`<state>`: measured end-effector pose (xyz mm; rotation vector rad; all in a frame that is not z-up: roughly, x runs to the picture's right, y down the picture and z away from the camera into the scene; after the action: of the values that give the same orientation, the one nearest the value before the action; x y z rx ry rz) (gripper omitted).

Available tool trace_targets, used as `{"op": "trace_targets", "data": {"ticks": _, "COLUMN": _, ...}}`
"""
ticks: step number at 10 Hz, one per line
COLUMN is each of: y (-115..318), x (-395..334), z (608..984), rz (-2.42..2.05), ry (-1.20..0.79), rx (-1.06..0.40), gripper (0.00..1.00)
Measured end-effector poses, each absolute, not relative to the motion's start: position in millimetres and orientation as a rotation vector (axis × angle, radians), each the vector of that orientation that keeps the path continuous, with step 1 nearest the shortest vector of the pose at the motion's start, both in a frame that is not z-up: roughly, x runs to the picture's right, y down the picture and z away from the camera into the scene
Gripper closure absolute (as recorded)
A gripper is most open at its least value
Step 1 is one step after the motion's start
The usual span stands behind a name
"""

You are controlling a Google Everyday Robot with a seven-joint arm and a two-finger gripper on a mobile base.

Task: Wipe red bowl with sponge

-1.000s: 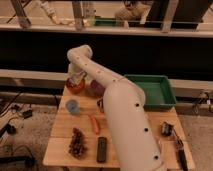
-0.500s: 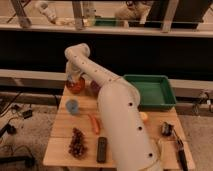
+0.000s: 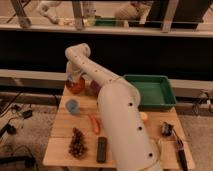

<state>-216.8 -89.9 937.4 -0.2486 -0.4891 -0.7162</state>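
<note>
The wooden surface (image 3: pixel 60 131) is slatted and pale, a flat board that carries everything, and the white arm (image 3: pixel 117 120) rises across the middle of it, smooth and thick, bending at a rounded joint and coming down at the far left corner. To the right sits a green tray (image 3: pixel 150 93), rectangular, hard-walled and probably plastic. The bowl (image 3: pixel 76 86) stands at the far left of the surface under the arm's end: round, shallow, red-orange, seemingly rigid and glossy, so I judge it light and likely to slide or tip if pushed sideways on the wood (a downward press into the hollow should hold it better than a sideways scrub). The pincer (image 3: pixel 73 79) hangs just over or in the bowl, and I cannot tell how it stands or whether it carries anything. The sponge cannot be made out; it would be soft, light and compressible, best pinched across its middle. A darker maroon bowl (image 3: pixel 94 87) sits just beside the red one, partly behind the arm. Nearer lie a blue cup (image 3: pixel 72 106), a brown knobbly bunch (image 3: pixel 77 142), a black bar (image 3: pixel 102 149) and an orange carrot (image 3: pixel 94 124).
</note>
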Motion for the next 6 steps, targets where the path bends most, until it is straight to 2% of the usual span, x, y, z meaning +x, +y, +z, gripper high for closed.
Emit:
{"op": "trace_targets", "data": {"ticks": 3, "y": -89.8, "x": -217.1, "z": 937.4, "rz": -0.717, "ry": -0.489, "rx": -0.249, "gripper": 0.25}}
{"op": "trace_targets", "data": {"ticks": 4, "y": -89.7, "x": -216.9, "z": 937.5, "rz": -0.717, "ry": -0.488, "rx": -0.249, "gripper": 0.21}}
{"op": "trace_targets", "data": {"ticks": 6, "y": -89.3, "x": -217.3, "z": 937.7, "rz": -0.718, "ry": -0.489, "rx": -0.249, "gripper": 0.2}}
